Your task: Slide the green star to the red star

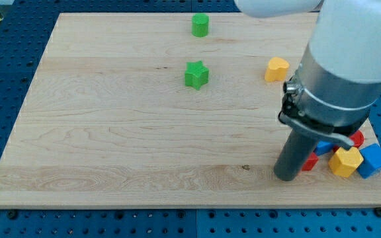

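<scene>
A: Where does the green star (196, 74) sit relative to the tip (286, 174)?

B: Well apart, toward the view's upper left on the wooden board (111, 145). The tip rests near the view's lower right.

A: And the target?

B: Red pieces (356, 139) show just right of the rod, partly hidden; possibly the red star, shape unclear. The tip lies on the wrong side, so it must circle beyond the star.

A: Jaws?

B: None fitted; a bare rod, nothing held.

two green blocks – a star (196, 74) and a cylinder (200, 25), two yellow (276, 69) (345, 161), two blue (374, 160) (323, 146), two red (356, 138) (309, 162)
</scene>
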